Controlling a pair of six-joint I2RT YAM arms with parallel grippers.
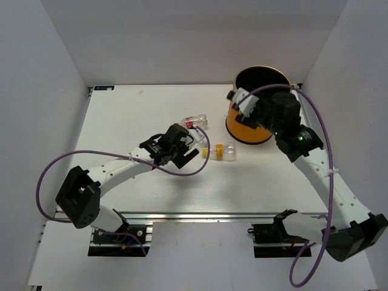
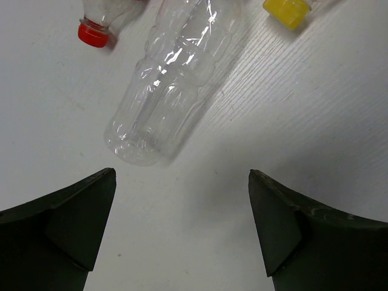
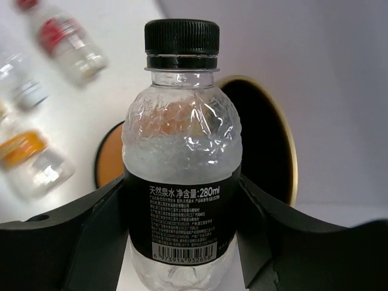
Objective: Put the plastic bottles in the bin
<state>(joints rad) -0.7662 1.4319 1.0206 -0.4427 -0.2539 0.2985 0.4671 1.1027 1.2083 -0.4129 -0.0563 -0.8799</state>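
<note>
My right gripper [image 1: 245,104] is shut on the black-labelled bottle [image 3: 180,182] and holds it upright beside the gold rim of the orange bin [image 1: 250,130], whose black inside [image 3: 267,139] lies just behind the bottle. My left gripper [image 2: 182,200] is open and empty, low over the table, just short of the base of the plain clear bottle [image 2: 176,79] lying flat. A red-capped bottle [image 1: 195,123] lies beyond it, its cap [image 2: 93,33] showing in the left wrist view. The yellow-capped bottle [image 1: 219,151] lies to the right. The green bottle is out of view.
White walls close the table [image 1: 151,103] at the back and both sides. The purple cables [image 1: 327,139] loop over both arms. The bin stands at the back right.
</note>
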